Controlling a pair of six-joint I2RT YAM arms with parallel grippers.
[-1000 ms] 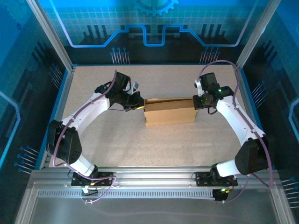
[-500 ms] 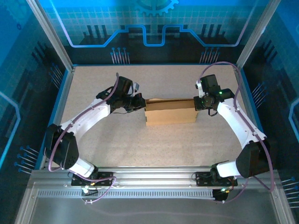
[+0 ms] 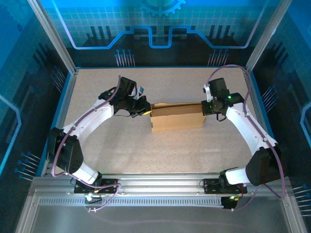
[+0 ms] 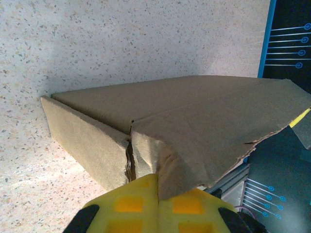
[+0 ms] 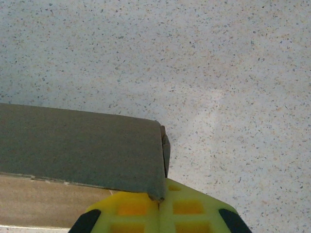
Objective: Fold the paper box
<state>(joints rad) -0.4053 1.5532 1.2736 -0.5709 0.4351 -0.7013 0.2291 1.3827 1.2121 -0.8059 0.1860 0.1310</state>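
The paper box is plain brown cardboard and stands mid-table with its lid nearly down. My left gripper is at the box's left end. In the left wrist view its yellow fingers are shut on a creased corner of the lid flap of the paper box, with the left gripper pinching it at the seam. My right gripper is at the box's right end. There the right gripper is shut on the lid's corner of the paper box.
The speckled table stretches in front of and behind the box. A blue rim borders the table. Aluminium rails run along the near edge by the arm bases. Slanted frame posts stand at the back corners.
The left gripper nudged right toward the box, then eased back a little. The right gripper shifted slightly. The box stayed almost where it was.
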